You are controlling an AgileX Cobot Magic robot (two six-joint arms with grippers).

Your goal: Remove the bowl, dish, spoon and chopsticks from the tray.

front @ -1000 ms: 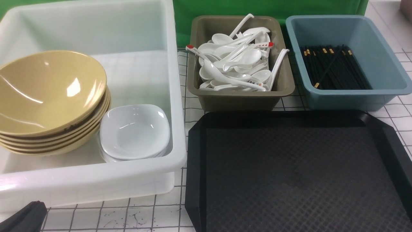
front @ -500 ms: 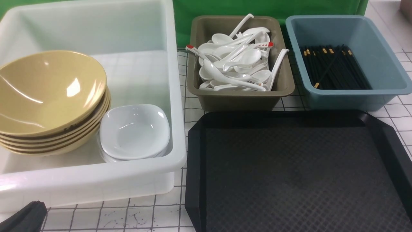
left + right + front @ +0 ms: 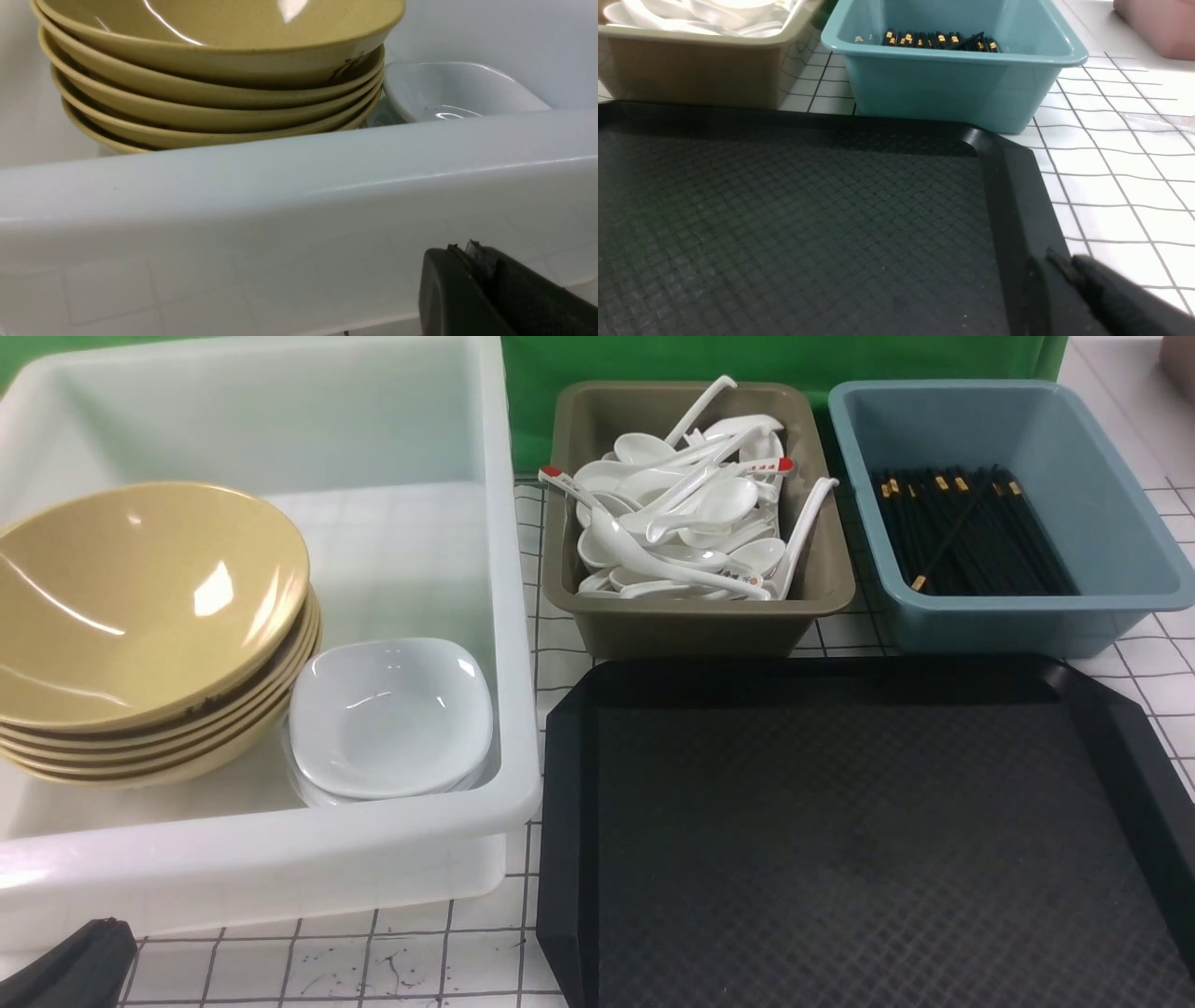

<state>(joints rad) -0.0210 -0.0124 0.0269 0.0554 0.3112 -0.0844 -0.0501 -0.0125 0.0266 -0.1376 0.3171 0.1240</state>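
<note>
The black tray (image 3: 840,821) lies bare at the front right, with nothing on it. A tan bowl (image 3: 140,597) tops a stack of like bowls in the white tub, and a small white dish (image 3: 387,714) sits on others beside it. White spoons (image 3: 681,523) fill the olive bin, and I cannot tell the task's spoon among them. Black chopsticks (image 3: 966,532) lie in the blue bin. My left gripper (image 3: 460,247) is shut and empty, low before the tub's near wall. My right gripper (image 3: 1052,259) hovers over the tray's right rim (image 3: 1013,196), fingers nearly together and holding nothing.
The translucent white tub (image 3: 280,859) stands at the left. The olive bin (image 3: 691,625) and the blue bin (image 3: 1018,621) stand behind the tray. The tabletop is white with a black grid. A pink object (image 3: 1157,23) sits far right, and a green backdrop closes the back.
</note>
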